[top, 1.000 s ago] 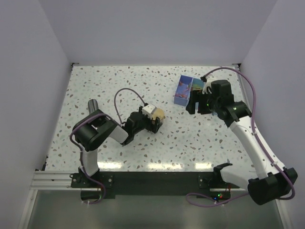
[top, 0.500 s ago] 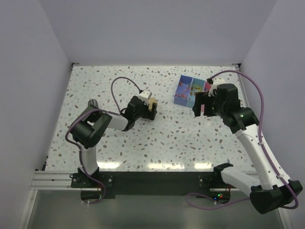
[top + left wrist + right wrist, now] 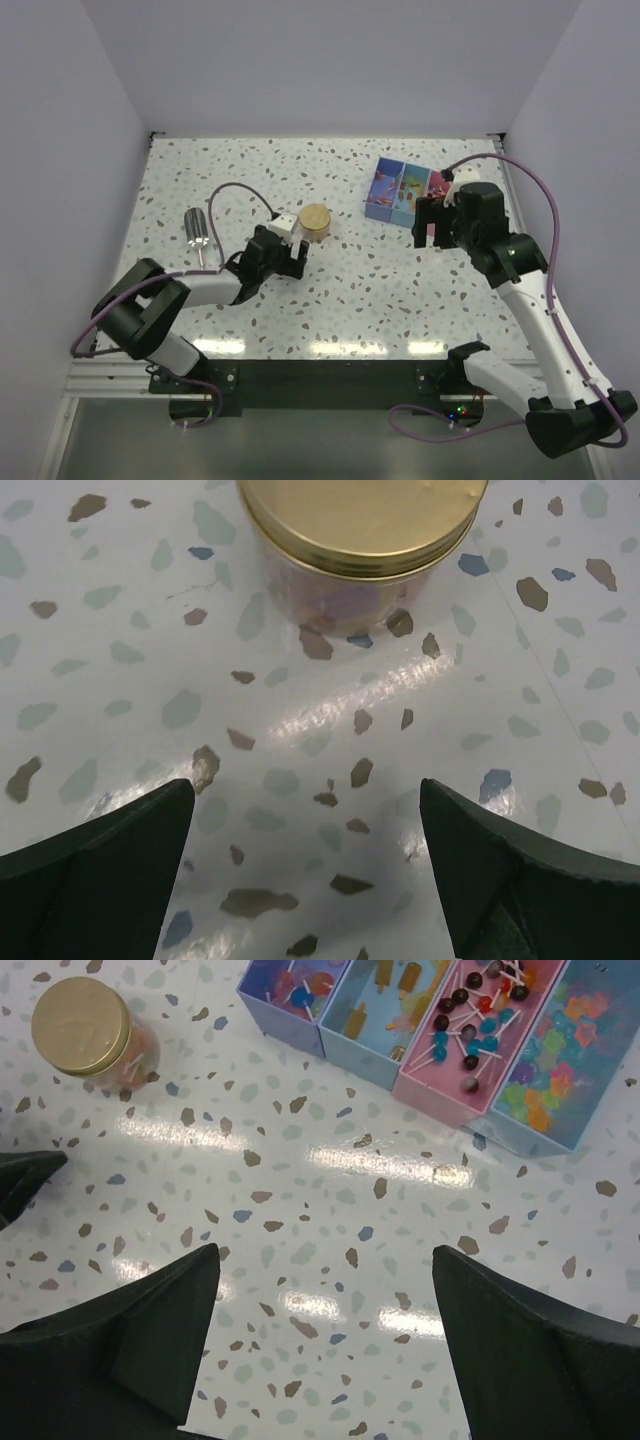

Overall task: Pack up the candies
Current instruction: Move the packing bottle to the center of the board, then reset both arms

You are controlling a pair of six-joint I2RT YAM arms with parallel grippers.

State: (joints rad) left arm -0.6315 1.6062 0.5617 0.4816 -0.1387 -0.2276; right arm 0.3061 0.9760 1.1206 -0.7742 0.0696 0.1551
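The candies (image 3: 470, 1005) lie in the compartment box (image 3: 437, 1100) at the far right of the counter (image 3: 300, 1160). They are sorted by kind: red and blue pieces in the left cell, amber ones in the pale blue cell, and dark and red lollipops on sticks in the pink cell. Mixed bright sweets fill the rightmost blue cell. No loose sweets show on the bare counter around the box.

The clear jar with a gold lid (image 3: 80, 1022) stands upright well to the left of the box, with its lid on. Some reddish contents show through its wall, but I cannot tell what they are.

The left hand (image 3: 307, 810) is released and empty, its fingers spread just on the near side of the jar and apart from it. The right hand (image 3: 325, 1260) is also released and holds nothing. It hangs over the counter near the box, on its near side.

A small metal tool (image 3: 197, 226) lies far off at the left, and I cannot tell what kind it is.

With the jar closed and the cells filled, my guess is that the packing is either largely done or a fresh transfer is not yet begun. Which it is cannot be settled from here, since neither hand carries a sweet.
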